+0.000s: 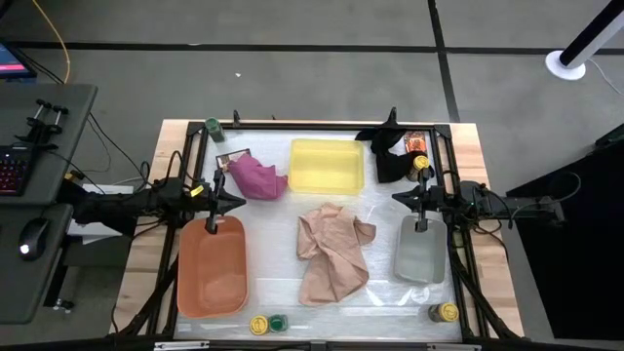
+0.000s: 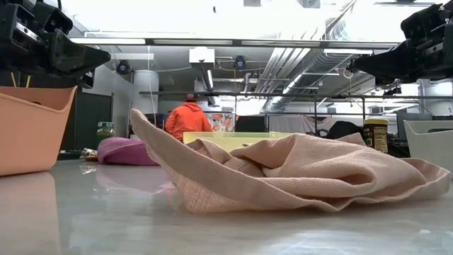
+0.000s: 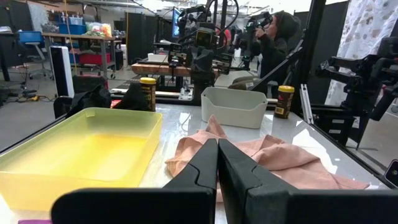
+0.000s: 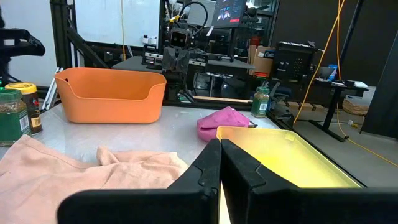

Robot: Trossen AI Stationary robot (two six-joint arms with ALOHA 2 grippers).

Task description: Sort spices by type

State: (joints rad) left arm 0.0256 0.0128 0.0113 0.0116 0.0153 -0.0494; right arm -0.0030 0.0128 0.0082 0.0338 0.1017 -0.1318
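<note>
My left gripper hovers shut over the orange tray's far end, touching nothing. My right gripper hovers shut over the grey tray's far end, also touching nothing. A green-lidded jar stands at the far left corner. A yellow-lidded jar stands beside the black cloth. A yellow-lidded jar and a green-lidded jar stand at the near edge, and another yellow-lidded jar at the near right. A brown packet lies partly under the pink cloth; an orange-red packet lies by the black cloth.
The yellow tray sits at the far middle, the orange tray near left, the grey tray near right. A crumpled tan cloth lies between them. A dark frame rims the table. A person in orange stands in the room beyond.
</note>
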